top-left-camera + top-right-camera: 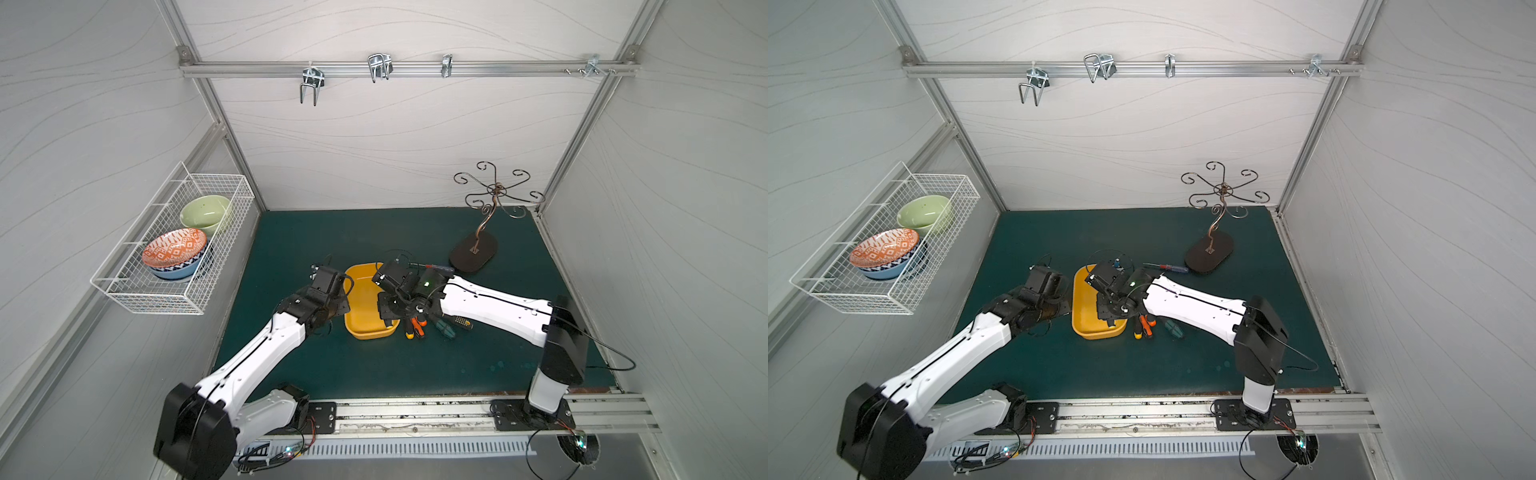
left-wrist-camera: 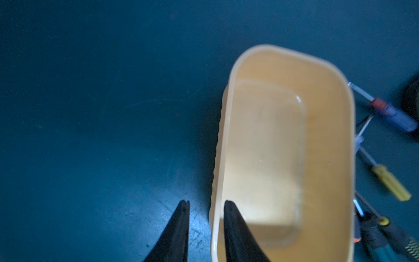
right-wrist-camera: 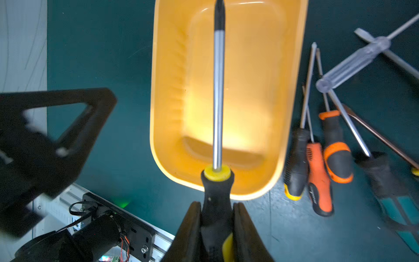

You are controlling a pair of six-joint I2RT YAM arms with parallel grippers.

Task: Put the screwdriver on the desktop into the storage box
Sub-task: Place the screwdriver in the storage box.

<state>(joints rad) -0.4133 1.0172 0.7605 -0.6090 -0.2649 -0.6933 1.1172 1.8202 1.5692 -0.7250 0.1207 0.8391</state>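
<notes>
Dark teal desktop (image 1: pixel 374 365) inside pale panel walls, with the yellow storage box (image 1: pixel 362 305) near its middle in both top views and both arms bent over it, fingers not made out from up there. Only in the right wrist view: right gripper (image 3: pixel 217 204) clamped on the black-and-yellow handle of the screwdriver (image 3: pixel 218 90), shaft out over the box's bare inside, with loose screwdrivers (image 3: pixel 317 170) heaped on the desktop at the box's 4 o'clock as seen from above. Only in the left wrist view: left gripper (image 2: pixel 206 202) at the box's 9 o'clock, jaws parted, astride the long wall without pinching it.
</notes>
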